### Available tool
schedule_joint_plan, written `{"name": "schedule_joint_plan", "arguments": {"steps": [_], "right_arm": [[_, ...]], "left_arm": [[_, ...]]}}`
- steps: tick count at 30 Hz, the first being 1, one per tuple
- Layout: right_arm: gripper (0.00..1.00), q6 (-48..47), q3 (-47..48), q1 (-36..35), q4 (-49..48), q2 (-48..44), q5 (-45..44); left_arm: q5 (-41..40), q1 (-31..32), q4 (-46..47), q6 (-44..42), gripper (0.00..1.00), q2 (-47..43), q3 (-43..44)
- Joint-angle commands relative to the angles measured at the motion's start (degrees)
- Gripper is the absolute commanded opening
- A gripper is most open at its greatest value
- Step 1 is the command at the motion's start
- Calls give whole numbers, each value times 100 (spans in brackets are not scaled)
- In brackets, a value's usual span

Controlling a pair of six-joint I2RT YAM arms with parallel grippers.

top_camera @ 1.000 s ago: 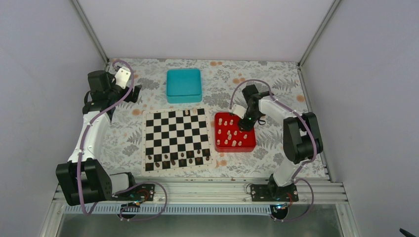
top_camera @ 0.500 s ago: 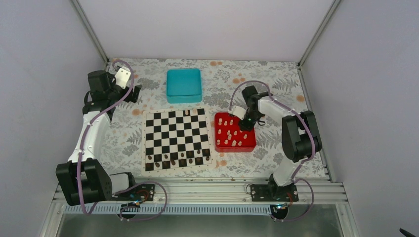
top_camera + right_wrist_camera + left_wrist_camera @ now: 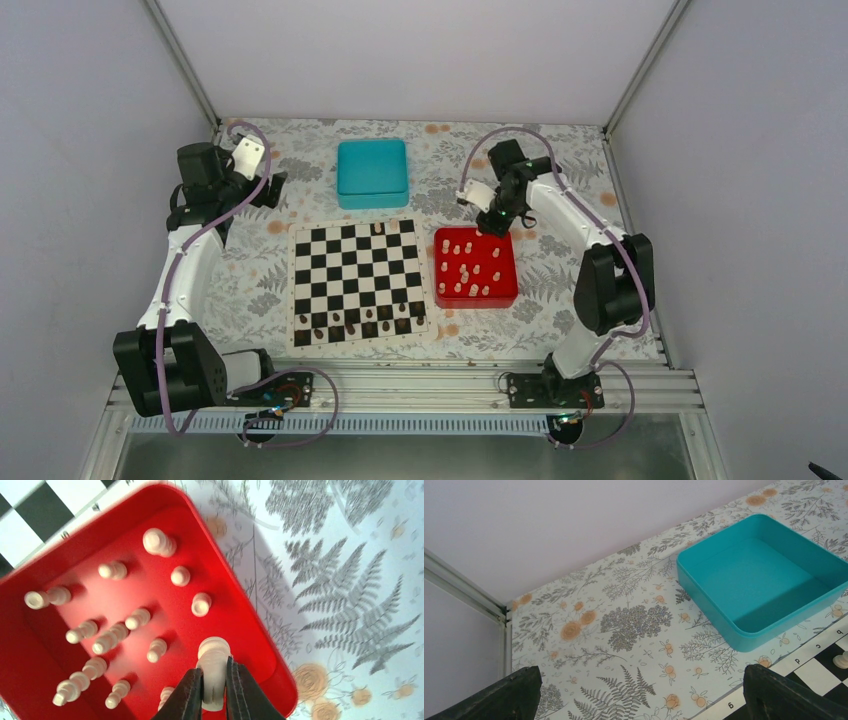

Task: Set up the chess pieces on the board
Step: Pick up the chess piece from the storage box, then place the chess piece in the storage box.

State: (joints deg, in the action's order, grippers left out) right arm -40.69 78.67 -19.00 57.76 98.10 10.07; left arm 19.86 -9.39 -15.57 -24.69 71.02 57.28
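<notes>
The held chess piece (image 3: 214, 652) is small, pale and turned, so I judge it light and hard, with a smooth round body that can slip or turn between flat pads. The best place to hold it is the narrow stem, and the right gripper (image 3: 214, 676) does this. Its 2 fingers (image 3: 240, 690) pinch the stem from both sides, and the wider round end sticks out beyond the tips. The piece sits centred between the fingers, over the corner region of the red tray (image 3: 240, 625), and seems lifted off its floor.

About 13 other chess pieces (image 3: 112, 570) are in the tray, all standing and apart from the fingers. In the top view the right gripper (image 3: 488, 216) hangs over the far edge of the tray, just right of the board (image 3: 357, 280). The board has dark pieces (image 3: 360, 320) on its near rows and 2 pale pieces (image 3: 378, 229) on the far row.

The left gripper (image 3: 649, 700) is far from all this, fingers spread wide and holding nothing, near the teal box (image 3: 709, 605).
</notes>
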Motion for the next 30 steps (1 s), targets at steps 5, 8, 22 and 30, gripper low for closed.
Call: {"name": "schedule_joint_plan", "arguments": {"steps": [5,8,22,30], "right_arm": [[9,-73,496,-191,353,255,-25],[10,-47,153,-184,192,203,-101],[11,-55,-558,20,-469,462,-11],[19,-29,-521,17,-735,731,-93]], "left_arm": [[125,-37,-26,-45,100,15,-47],[148,-37,-18,-45,100,55,-26],[155,-32,-33,-45,100,79,-34],[145,-37,-36,-45,100,78,-41]]}}
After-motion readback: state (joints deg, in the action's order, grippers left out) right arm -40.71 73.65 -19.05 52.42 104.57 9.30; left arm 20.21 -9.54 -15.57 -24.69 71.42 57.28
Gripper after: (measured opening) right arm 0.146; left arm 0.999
